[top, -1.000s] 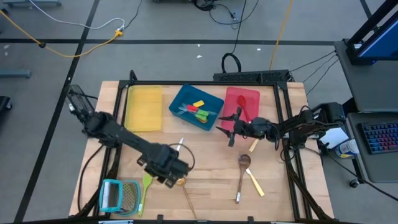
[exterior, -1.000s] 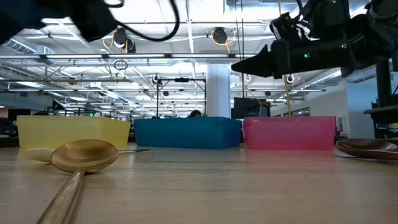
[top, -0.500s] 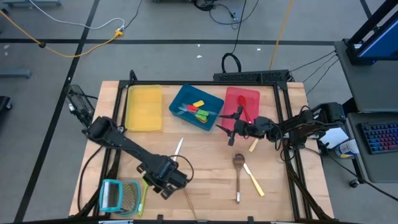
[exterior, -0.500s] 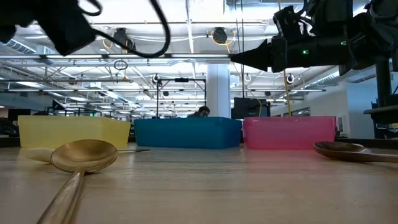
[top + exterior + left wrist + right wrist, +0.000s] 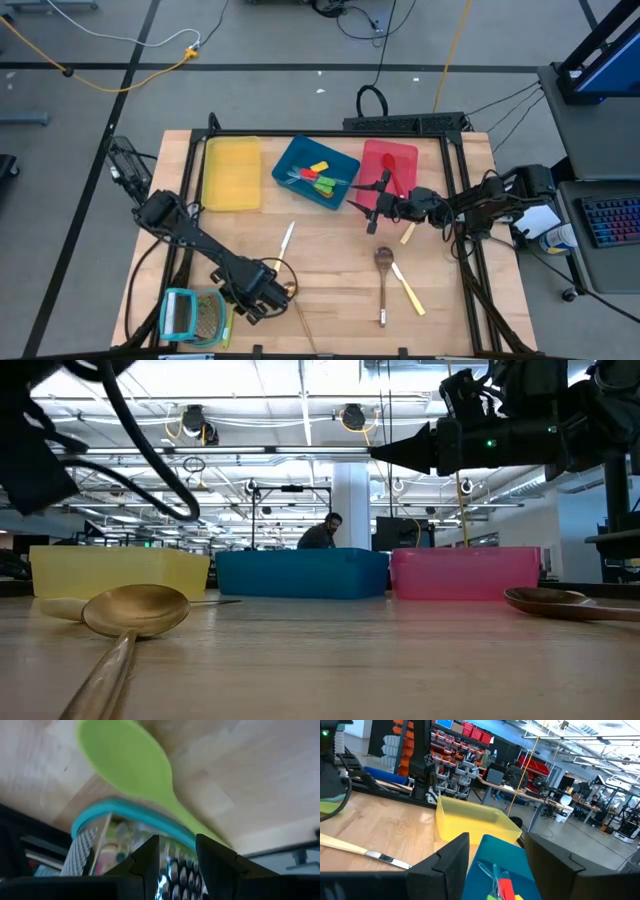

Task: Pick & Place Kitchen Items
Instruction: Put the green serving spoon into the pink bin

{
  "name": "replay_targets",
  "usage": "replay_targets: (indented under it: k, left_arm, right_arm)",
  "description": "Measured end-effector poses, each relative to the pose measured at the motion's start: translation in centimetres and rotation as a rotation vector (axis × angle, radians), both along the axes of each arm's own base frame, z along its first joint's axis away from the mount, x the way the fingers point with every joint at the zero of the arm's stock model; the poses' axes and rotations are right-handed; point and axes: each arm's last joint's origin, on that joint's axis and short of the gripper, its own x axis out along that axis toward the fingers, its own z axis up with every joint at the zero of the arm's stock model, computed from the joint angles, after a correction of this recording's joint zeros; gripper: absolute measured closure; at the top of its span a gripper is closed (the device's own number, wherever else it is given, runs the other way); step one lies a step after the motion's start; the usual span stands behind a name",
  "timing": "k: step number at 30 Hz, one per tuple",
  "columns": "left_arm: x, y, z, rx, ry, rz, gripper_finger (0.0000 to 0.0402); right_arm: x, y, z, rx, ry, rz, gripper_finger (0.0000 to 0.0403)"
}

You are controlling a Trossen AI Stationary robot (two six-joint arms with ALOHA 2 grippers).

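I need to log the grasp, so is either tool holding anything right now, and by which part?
Nothing is held. The left tool hangs open over the green spatula; the right tool is open and empty.

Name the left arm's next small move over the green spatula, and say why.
Probably lower the left pincer straight down onto the green spatula. Its fingers stand apart, holding nothing, with the spatula just ahead, lying beside the teal-framed grater at the table's front-left.
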Motion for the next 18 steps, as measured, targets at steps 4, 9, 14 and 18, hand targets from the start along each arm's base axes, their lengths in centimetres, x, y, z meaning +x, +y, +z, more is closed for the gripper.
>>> replay_targets:
  k: [4,9,14,18]
  left_arm:
    - [-0.3,0.3,-1.0,0.005,-0.007,0.006,0.0268]
    - [-0.5,0.5,-2.9,-0.030,-0.052,0.055,0.0268]
    - [-1.2,0.7,-3.7,-0.033,-0.039,0.066,0.0268]
    - [-1.0,0.6,-3.9,-0.032,-0.084,0.058,0.0268]
  right_arm:
    - [0.0,0.0,0.0,0.002,0.001,0.000,0.0221]
    - [0.0,0.0,0.0,0.002,0.002,0.000,0.0222]
    - [0.0,0.0,0.0,0.002,0.004,0.000,0.0222]
    - [0.0,0.0,0.0,0.002,0.004,0.000,0.0222]
